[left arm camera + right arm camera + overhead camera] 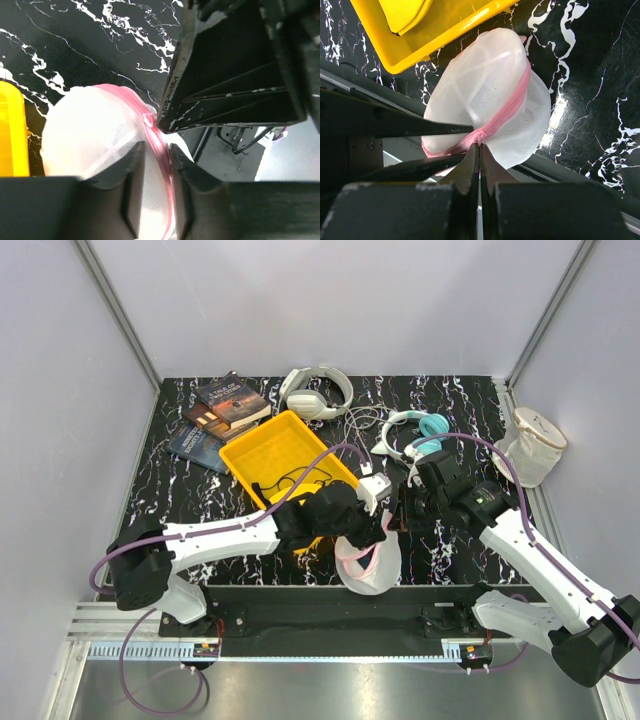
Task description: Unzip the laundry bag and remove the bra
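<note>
Laundry bag: a round, dome-shaped white mesh laundry bag (368,562) with a pink zip rim. It is held up off the black marbled table (470,410) just beside the near right side of the yellow plastic tray (265,445), and the zip looks closed.
Bra: not in sight; the mesh shows only white.
Right gripper (480,147): fingers fully together, pinching the bunched pink zip at the bag's rim, probably the pull tab.
Left gripper (157,150): reaches in from the tray side with its fingers narrowed astride the pink rim, one on each side. I cannot tell whether they press it.
Step in hand: the very start of unzipping, getting a hold on the rim and the pull.
Next move: the left gripper should brace the rim firmly while the right draws the pull along the curved zip, following its arc. Otherwise the light bag will likely drag along.
</note>
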Robot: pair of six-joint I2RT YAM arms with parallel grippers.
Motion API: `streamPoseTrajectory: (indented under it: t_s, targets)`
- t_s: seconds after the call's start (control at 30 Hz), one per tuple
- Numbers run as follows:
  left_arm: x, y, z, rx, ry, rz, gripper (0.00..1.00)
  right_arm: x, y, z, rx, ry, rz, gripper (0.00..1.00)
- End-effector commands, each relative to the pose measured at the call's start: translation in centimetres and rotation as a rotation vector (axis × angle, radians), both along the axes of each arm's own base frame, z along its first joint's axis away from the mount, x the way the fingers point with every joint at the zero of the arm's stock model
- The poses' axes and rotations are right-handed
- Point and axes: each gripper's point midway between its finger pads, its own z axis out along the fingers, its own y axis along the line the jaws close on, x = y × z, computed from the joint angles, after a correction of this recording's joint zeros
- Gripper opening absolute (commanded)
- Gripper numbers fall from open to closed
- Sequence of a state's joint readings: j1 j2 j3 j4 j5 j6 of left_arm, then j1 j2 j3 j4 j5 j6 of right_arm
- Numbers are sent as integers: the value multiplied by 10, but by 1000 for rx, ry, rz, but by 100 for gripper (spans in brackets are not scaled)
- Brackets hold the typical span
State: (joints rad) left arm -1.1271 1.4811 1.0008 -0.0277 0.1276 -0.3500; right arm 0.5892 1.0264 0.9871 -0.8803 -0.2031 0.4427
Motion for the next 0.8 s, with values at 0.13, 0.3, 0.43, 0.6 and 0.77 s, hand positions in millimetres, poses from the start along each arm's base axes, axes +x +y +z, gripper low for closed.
streamPoseTrajectory:
  t_s: [0.13, 0.3, 0.43, 0.6, 0.77]
  targets:
    - [3, -9, 17, -52, -28, 1, 0, 9, 6, 6, 31, -40, -9, 0]
    - [-1, -3, 15, -45, -43, -20, 0, 13, -3, -6, -25, -36, -51, 0]
    - [-7, 9, 7, -27, -52, -39, 0, 16, -8, -9, -59, -36, -64, 0]
    - [-14, 25, -10, 10, -58, -57, 0, 19, -14, -10, -86, -52, -81, 0]
    - [-19, 32, -11, 2, -63, -68, 0, 18, -13, -14, -87, -38, -75, 0]
